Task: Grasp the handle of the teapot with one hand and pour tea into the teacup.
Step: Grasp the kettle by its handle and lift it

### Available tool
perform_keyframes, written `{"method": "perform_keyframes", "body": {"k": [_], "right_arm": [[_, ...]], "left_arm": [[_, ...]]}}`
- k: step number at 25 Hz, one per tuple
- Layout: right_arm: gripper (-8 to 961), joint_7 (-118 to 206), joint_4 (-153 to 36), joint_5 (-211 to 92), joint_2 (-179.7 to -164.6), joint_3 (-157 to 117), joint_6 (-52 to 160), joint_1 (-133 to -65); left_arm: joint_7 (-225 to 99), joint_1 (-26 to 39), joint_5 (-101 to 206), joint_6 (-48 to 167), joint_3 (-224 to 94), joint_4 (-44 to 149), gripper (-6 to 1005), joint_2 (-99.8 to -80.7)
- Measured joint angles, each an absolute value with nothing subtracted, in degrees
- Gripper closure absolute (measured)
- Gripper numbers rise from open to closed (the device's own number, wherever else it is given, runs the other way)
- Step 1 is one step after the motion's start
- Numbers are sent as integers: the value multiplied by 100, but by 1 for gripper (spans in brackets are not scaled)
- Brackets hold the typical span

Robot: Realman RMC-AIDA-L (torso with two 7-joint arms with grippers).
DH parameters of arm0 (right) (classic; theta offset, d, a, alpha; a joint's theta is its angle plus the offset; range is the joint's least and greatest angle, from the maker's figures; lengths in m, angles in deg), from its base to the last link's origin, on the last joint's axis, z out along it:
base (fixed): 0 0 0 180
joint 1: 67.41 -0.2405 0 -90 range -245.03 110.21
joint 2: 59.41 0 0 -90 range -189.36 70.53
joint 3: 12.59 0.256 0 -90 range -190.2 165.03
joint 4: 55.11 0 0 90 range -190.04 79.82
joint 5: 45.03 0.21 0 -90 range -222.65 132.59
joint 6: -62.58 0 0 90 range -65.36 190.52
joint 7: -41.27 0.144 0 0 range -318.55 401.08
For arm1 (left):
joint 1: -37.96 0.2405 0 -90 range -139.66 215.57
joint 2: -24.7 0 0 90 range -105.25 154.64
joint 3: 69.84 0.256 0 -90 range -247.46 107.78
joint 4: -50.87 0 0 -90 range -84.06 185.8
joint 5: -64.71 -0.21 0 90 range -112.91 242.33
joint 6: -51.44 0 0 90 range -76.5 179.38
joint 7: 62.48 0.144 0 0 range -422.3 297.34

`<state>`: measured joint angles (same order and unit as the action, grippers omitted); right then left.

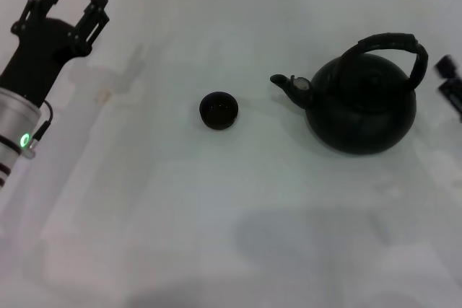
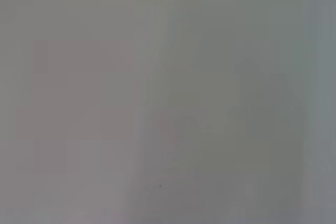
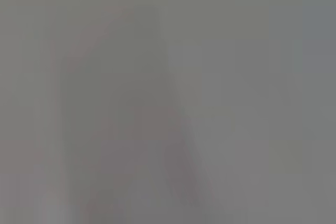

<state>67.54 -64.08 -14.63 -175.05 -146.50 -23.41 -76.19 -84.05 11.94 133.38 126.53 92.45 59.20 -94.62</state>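
Now the left hand (image 1: 72,1) waits at the far left above the white worktop (image 1: 144,207), fingers apart, holding nothing. The teacup (image 1: 218,110) sits in the middle. The teapot (image 1: 362,104) stands right of it, spout toward the cup. The right hand (image 1: 450,83) barely shows, just beside the handle (image 1: 388,43); one cannot tell if its fingers are apart. It should probably grab the handle's top firmly.

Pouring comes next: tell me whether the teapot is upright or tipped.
Upright: the teapot sits flat on the table, handle arched on top.
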Motion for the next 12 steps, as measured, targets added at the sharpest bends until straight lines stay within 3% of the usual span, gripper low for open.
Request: {"method": "perform_keyframes", "body": {"k": [12], "right_arm": [[125,6783,-6485,-1462,-17512,-15073,-1643,-7883]], "left_arm": [[-8405,1314,13353,12618,9247,5992,195,-9457]]}}
